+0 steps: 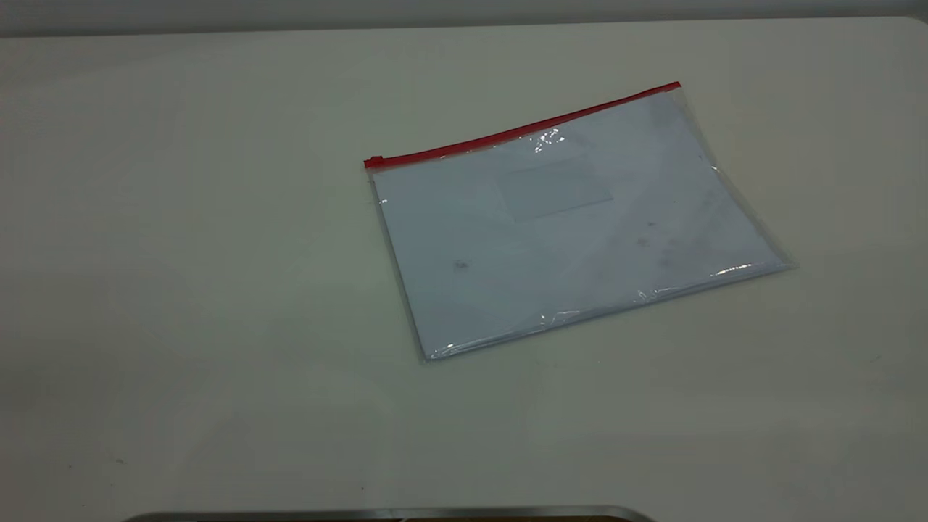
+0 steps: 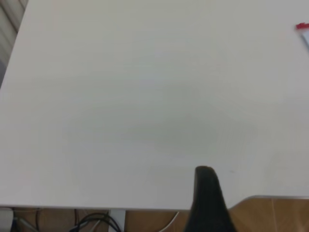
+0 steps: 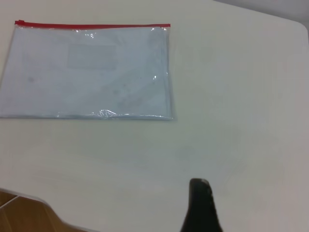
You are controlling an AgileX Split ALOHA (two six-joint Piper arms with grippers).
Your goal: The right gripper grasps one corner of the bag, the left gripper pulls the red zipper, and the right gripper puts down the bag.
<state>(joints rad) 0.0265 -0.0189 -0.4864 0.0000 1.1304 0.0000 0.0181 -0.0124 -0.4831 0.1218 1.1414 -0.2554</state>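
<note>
The bag (image 1: pixel 573 217) lies flat on the white table (image 1: pixel 181 254), right of centre, with white sheets and a faint label pocket showing through. The red zipper (image 1: pixel 522 130) runs along its far edge, with the small slider tab (image 1: pixel 373 162) at the left end. Neither gripper shows in the exterior view. The right gripper (image 3: pixel 200 208) is a black shape over bare table near the front edge, well apart from the bag (image 3: pixel 87 72) and its zipper (image 3: pixel 91 25). The left gripper (image 2: pixel 207 198) hangs at the table's near edge, far from the zipper's red end (image 2: pixel 302 26).
A rounded metal-rimmed edge (image 1: pixel 391 513) shows at the table's front. Past the table edge, the left wrist view shows wooden floor (image 2: pixel 275 215) and cables (image 2: pixel 96 222). The right wrist view shows the table's rounded far corner (image 3: pixel 294 26).
</note>
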